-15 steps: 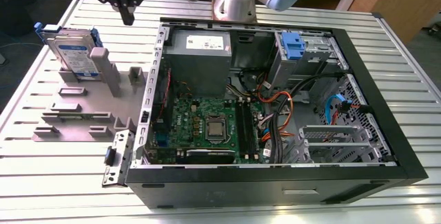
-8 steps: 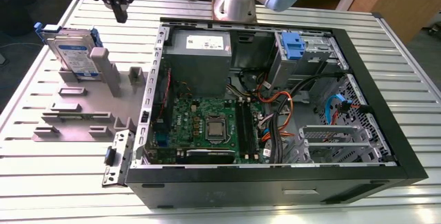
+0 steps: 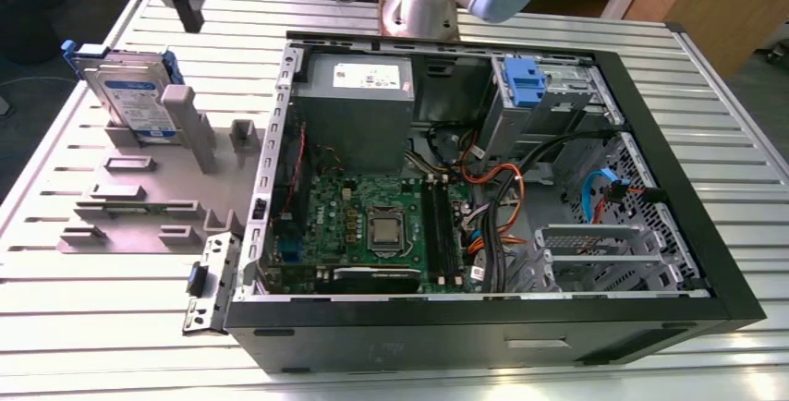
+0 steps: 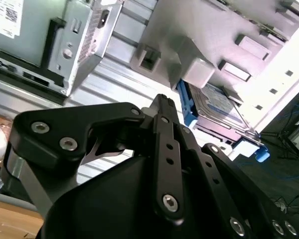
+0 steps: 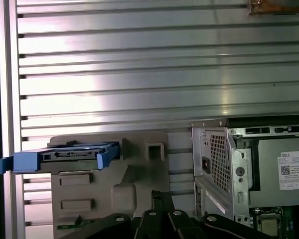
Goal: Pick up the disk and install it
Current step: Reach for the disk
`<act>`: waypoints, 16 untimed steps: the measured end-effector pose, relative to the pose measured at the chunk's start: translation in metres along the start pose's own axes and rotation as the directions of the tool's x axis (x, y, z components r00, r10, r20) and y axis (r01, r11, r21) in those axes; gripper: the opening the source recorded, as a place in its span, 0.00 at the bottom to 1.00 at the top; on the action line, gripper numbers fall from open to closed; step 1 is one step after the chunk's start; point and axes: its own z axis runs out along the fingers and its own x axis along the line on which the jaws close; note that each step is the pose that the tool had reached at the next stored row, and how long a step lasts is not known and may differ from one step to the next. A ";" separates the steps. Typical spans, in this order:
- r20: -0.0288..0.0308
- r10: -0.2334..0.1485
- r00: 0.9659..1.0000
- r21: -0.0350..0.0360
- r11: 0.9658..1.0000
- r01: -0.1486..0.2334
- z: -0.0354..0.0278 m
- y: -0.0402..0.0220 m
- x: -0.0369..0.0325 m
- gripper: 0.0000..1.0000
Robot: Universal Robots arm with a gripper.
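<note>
Gripper (image 3: 192,22) pointing down over disk (image 3: 127,96), not touching, closed w/ nothing held, disk upright in gray fixture (image 3: 136,205)

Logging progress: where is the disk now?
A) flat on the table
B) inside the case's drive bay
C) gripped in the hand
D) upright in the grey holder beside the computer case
D: the disk stands on edge in the grey holder, outside the computer case.

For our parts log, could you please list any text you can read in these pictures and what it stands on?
No text can be quoted.
White-and-blue label on the disk: print too small to read.
White sticker on the power supply: print too blurred.
</note>
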 end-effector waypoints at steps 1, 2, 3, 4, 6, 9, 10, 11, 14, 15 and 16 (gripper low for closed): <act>0.000 0.000 1.000 0.000 1.000 0.000 0.0004 0.0009 0.0042 0.11; 0.000 0.000 1.000 0.000 1.000 0.000 0.0006 0.0018 0.0081 0.11; 0.000 0.000 1.000 0.000 1.000 0.000 0.0009 0.0027 0.0120 0.11; -0.001 0.000 1.000 0.000 1.000 0.000 0.0011 0.0035 0.0156 0.11; -0.002 0.000 1.000 0.000 1.000 0.000 0.0015 0.0050 0.0228 0.11; -0.003 0.000 1.000 0.000 1.000 0.000 0.0020 0.0074 0.0337 0.11; -0.003 0.000 1.000 0.000 1.000 0.000 0.0021 0.0081 0.0370 0.11; -0.004 0.000 1.000 0.000 1.000 0.000 0.0022 0.0087 0.0401 0.11; -0.005 0.000 1.000 0.000 1.000 0.000 0.0023 0.0094 0.0459 0.11; -0.005 0.000 1.000 0.000 1.000 0.000 0.0023 0.0094 0.0462 0.11; -0.005 0.000 1.000 0.000 1.000 0.000 0.0023 0.0094 0.0462 0.11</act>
